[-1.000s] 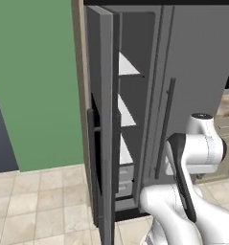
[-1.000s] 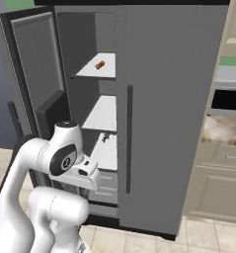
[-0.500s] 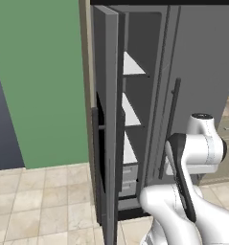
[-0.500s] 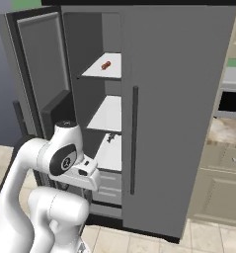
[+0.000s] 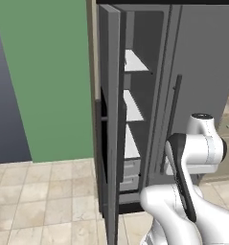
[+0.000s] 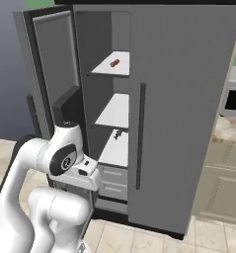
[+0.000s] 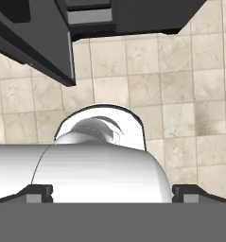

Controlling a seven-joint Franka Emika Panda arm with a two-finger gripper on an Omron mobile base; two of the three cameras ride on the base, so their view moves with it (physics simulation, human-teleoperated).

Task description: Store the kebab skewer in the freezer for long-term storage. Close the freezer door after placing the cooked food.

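Right base view: kebab skewer [image 6: 114, 63] on top freezer [image 6: 107, 106] shelf, freezer door [image 6: 50, 94] ajar (claw [image 7: 112, 191] spread wide, empty).

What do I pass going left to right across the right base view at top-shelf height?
Open freezer door → kebab skewer on the top white shelf → closed fridge door.

Tall grey two-door fridge [image 6: 188, 99]: counts.
One small orange-brown kebab skewer [image 6: 114, 63]. Two grey doors: one open freezer door [image 6: 50, 99] and one plain shut door [image 6: 186, 74]. Two long dark vertical bar handles, one on the shut door [image 6: 140, 136] and one on the open door [image 6: 30, 111]. Three white shelves [image 6: 115, 111] inside the narrow section. Two grey drawers [image 6: 112, 182] below them.
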